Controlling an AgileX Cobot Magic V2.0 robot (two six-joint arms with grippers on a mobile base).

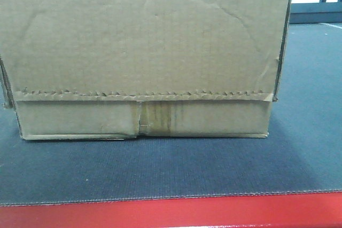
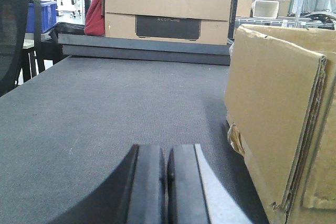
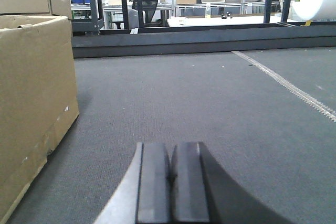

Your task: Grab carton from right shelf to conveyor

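The carton sits on the conveyor between my arms; both jaws are pressed together, empty, either side.

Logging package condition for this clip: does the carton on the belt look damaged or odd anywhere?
Yes. The carton sits flat on the conveyor, but its front face is creased, the clear tape at the centre seam is stained brown, and the left wrist view shows a torn, frayed corner.
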